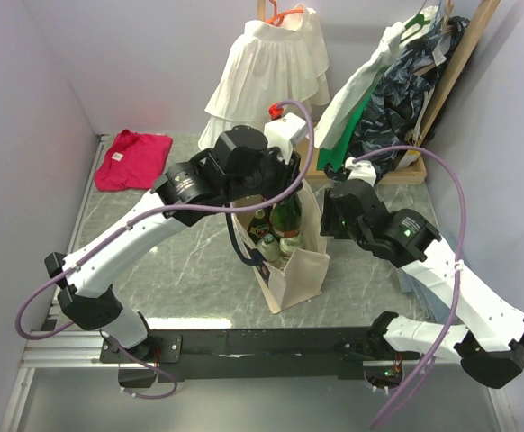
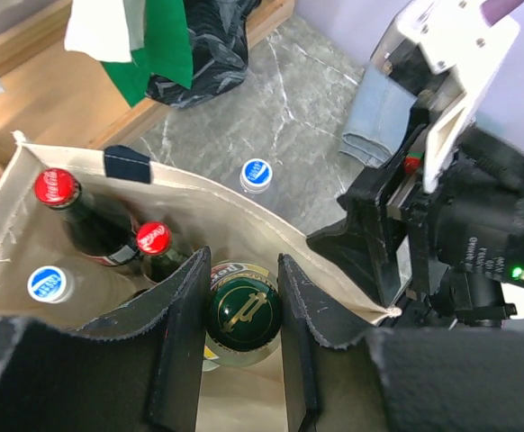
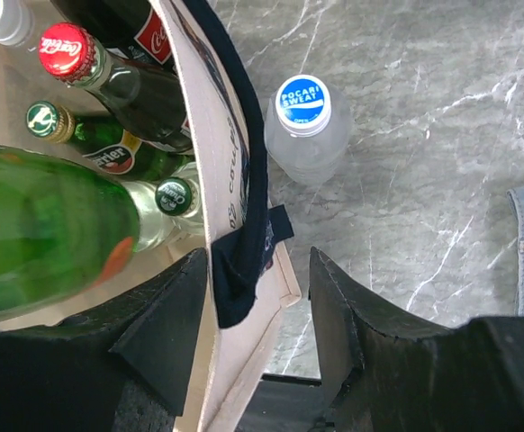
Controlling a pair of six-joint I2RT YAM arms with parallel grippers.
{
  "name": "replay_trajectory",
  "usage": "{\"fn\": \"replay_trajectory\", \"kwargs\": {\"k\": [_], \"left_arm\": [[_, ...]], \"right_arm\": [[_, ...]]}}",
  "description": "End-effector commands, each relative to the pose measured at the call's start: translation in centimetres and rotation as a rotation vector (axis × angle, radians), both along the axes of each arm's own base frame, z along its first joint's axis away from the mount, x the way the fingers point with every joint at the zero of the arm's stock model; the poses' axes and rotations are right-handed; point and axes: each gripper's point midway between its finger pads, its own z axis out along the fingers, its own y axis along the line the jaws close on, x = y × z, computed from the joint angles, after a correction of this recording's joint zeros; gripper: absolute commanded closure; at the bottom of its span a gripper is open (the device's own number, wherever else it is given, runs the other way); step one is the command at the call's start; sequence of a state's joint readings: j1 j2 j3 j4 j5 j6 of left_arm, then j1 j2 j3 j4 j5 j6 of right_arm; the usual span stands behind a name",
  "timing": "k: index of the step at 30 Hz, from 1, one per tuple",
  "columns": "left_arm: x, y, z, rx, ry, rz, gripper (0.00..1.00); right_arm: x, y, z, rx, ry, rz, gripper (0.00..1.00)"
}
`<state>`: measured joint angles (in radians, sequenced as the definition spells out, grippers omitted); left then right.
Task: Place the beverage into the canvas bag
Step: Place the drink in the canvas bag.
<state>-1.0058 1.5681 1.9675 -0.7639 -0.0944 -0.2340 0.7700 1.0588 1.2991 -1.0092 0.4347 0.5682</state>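
Note:
The cream canvas bag (image 1: 302, 274) stands upright at the table's middle, with navy handles. My left gripper (image 1: 286, 200) is over its open top, shut on the dark green cap of a green glass bottle (image 2: 244, 310) that hangs upright inside the bag (image 2: 208, 193). The bag also holds red-capped cola bottles (image 2: 55, 187), a blue-capped bottle (image 2: 46, 283) and a small green bottle (image 3: 44, 119). My right gripper (image 3: 257, 306) is open, its jaws just outside the bag's right wall (image 3: 203, 135). The green bottle (image 3: 46, 225) shows inside.
A clear Pocari Sweat bottle (image 3: 305, 126) stands on the marble just outside the bag's right wall. Folded jeans (image 2: 379, 117) lie to the right. A white ruffled garment (image 1: 266, 63) and dark clothes (image 1: 406, 81) hang at the back. A red cloth (image 1: 134, 157) lies back left.

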Motion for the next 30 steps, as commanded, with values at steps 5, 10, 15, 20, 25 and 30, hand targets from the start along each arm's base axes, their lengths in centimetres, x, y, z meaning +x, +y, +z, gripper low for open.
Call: {"fn": "replay_trajectory", "kwargs": {"k": [5, 10, 15, 20, 25, 30], "left_arm": [[-0.7, -2.3, 6.1, -0.259, -0.087, -0.011, 0.99], [-0.8, -3.3, 4.6, -0.254, -0.067, -0.004, 0.99], [-1.1, -4.0, 3.0, -0.244, -0.052, -0.006, 0.99], [-1.1, -4.6, 1.7, -0.224, -0.048, 0.0, 0.99], [-1.1, -5.2, 0.7, -0.223, -0.039, 0.004, 0.99], [-1.5, -5.5, 0.2, -0.219, -0.032, -0.001, 0.99]], "right_arm": [[0.1, -1.0, 2.0, 0.03, -0.075, -0.041, 0.43], [-0.1, -1.6, 2.0, 0.031, -0.084, -0.061, 0.43], [-0.4, -2.3, 1.9, 0.024, -0.092, -0.082, 0.42], [-0.5, -2.7, 1.7, 0.016, -0.09, -0.094, 0.41], [-0.5, -2.8, 1.8, 0.017, -0.092, -0.101, 0.41], [-0.5, -3.0, 1.9, 0.013, -0.094, -0.11, 0.41]]}}
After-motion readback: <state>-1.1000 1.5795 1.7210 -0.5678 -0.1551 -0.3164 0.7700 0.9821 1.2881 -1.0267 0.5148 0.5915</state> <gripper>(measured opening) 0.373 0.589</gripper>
